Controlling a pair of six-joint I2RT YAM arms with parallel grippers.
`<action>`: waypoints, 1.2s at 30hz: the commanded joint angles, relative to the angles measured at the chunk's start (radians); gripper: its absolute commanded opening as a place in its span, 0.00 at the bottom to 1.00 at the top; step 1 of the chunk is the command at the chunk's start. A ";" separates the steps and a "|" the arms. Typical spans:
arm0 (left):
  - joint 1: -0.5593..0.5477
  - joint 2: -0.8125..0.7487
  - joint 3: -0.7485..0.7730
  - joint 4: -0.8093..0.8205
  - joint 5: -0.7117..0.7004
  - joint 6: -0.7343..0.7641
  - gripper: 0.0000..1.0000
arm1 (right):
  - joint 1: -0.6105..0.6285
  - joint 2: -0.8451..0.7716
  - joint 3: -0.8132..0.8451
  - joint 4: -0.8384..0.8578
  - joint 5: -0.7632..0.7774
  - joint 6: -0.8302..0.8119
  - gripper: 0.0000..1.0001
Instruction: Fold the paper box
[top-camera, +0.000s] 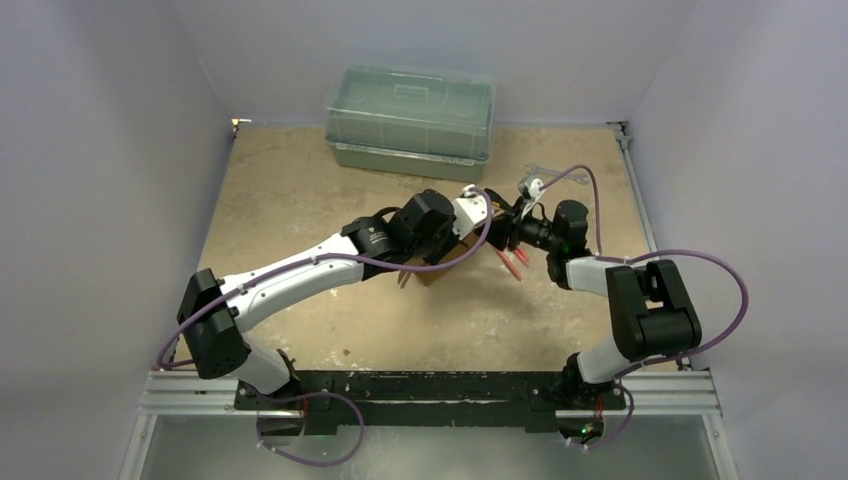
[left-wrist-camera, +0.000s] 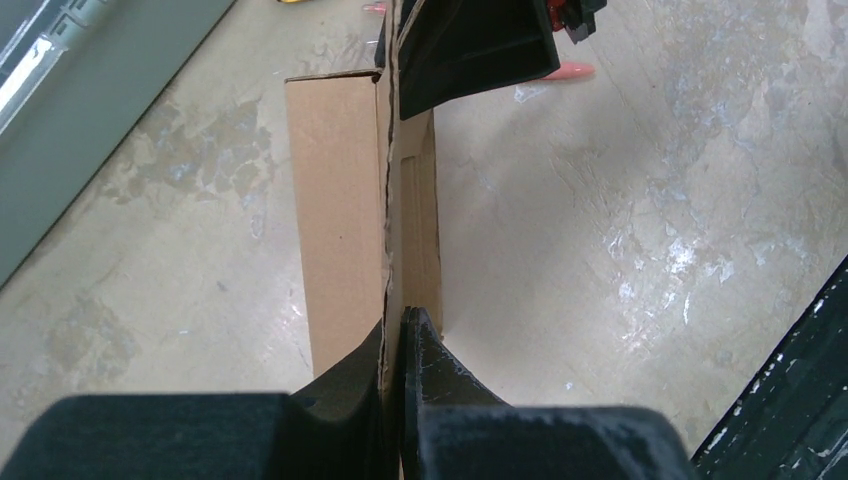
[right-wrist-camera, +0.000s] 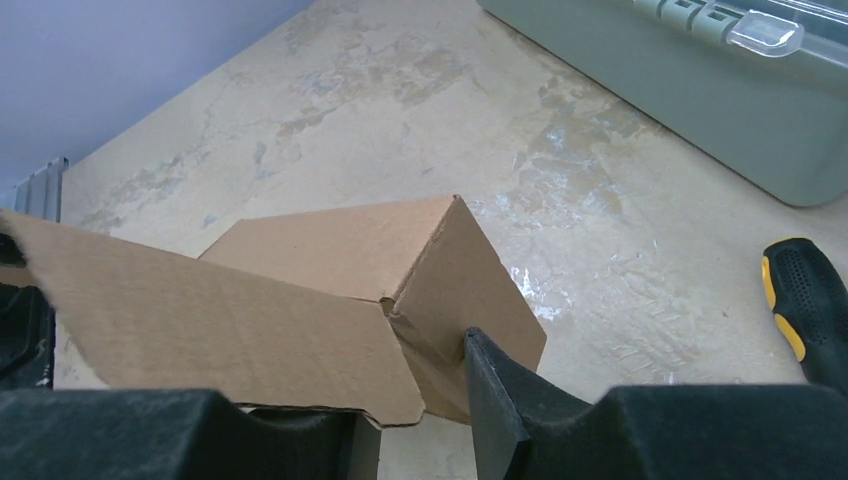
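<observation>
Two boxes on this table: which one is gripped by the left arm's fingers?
The brown paper box mid-table: the left gripper pinches one of its flaps. The green-grey lidded plastic container stands apart at the far edge.

Each arm has white link shells joined by black, rounded joint housings; the left arm (top-camera: 300, 275) and the right arm (top-camera: 640, 310) share this scheme. A purple cable (top-camera: 745, 298) runs along each arm in loose loops, tied to the links at intervals. Both bases bolt to a black plate (top-camera: 400, 388) on an aluminium rail (top-camera: 200, 395). The jaws are matte black and wedge-shaped, with a rough, scuffed finish.
</observation>
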 joint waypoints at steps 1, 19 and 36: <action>0.033 0.021 0.067 -0.013 0.065 -0.055 0.00 | 0.010 0.025 -0.036 0.205 0.009 0.073 0.37; 0.144 0.098 0.092 -0.057 0.207 -0.152 0.00 | 0.033 0.064 -0.171 0.425 0.179 0.174 0.38; 0.238 0.204 0.160 -0.146 0.248 -0.091 0.00 | -0.098 0.029 -0.150 0.521 -0.038 0.218 0.44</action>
